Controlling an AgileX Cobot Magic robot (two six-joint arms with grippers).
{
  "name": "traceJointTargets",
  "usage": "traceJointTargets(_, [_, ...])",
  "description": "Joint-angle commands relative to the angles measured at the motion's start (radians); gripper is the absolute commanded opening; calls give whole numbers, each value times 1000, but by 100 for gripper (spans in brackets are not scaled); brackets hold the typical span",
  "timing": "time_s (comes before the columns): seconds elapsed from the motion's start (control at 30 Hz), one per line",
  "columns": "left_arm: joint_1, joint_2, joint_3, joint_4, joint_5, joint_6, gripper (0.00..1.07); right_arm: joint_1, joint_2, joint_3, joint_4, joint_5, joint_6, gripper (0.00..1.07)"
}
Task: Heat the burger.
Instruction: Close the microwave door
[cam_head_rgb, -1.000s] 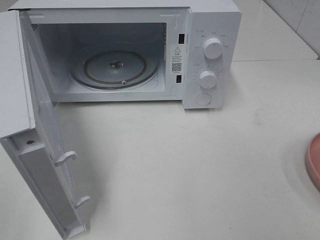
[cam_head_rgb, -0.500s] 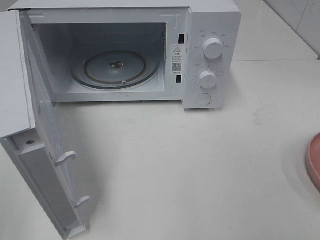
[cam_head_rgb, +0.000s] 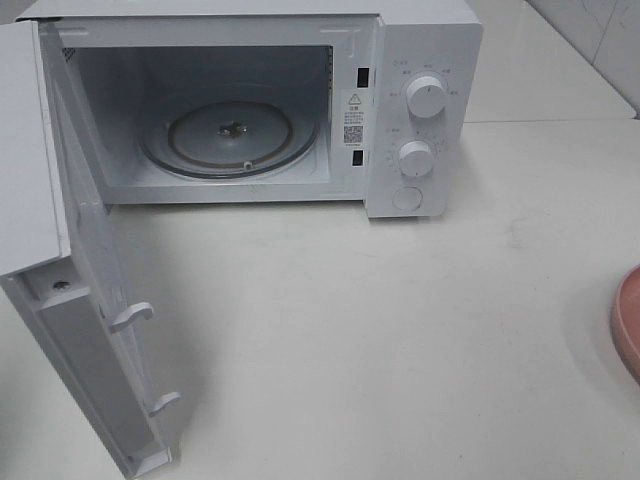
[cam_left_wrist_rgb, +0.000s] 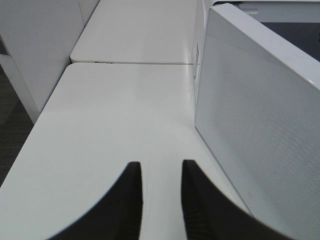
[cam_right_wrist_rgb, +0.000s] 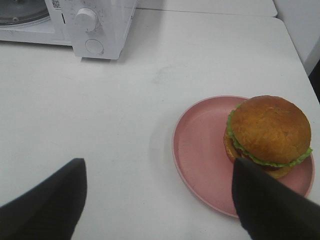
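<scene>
The burger (cam_right_wrist_rgb: 267, 134), with its glossy golden-brown bun and frill of green lettuce, sits on a pink round plate (cam_right_wrist_rgb: 200, 155) on the white tabletop (cam_head_rgb: 400, 330). It rests toward one side of the plate, and the right pincer's finger cuts off part of its lower edge. The right pincer (cam_right_wrist_rgb: 160, 200) hovers above the plate with its dark fingers (cam_right_wrist_rgb: 47, 200) spread wide, holding nothing. In the high view only a sliver of the plate shows at the right edge, and the burger is out of frame. The white microwave (cam_head_rgb: 420, 100) stands at the back with its door (cam_head_rgb: 90, 300) swung fully open, showing the glass turntable (cam_head_rgb: 230, 135) inside. The left pincer (cam_left_wrist_rgb: 161, 200) sits beside the door's outer face, its fingers drawn close with a narrow gap, gripping nothing.
</scene>
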Motion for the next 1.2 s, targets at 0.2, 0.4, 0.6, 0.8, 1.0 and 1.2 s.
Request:
traceJointTargets(0.2, [1, 173, 59, 5, -216, -3, 0, -6, -25, -1, -1, -12, -10, 76])
traceJointTargets(0.4, [1, 289, 150, 5, -523, 5, 0, -6, -25, -1, -1, -12, -10, 76])
traceJointTargets(0.6, [1, 410, 223, 13, -835, 5, 0, -6, -25, -1, -1, -12, -10, 76])
traceJointTargets(0.8, [1, 580, 239, 158, -1074, -57, 0, -6, -25, -1, -1, -12, -10, 76])
traceJointTargets(1.0, [1, 716, 239, 406, -1233, -172, 0, -6, -25, -1, -1, -12, -10, 76])
traceJointTargets(1.2, [1, 834, 237, 513, -1359, -289, 0, -6, -25, -1, -1, -12, -10, 76])
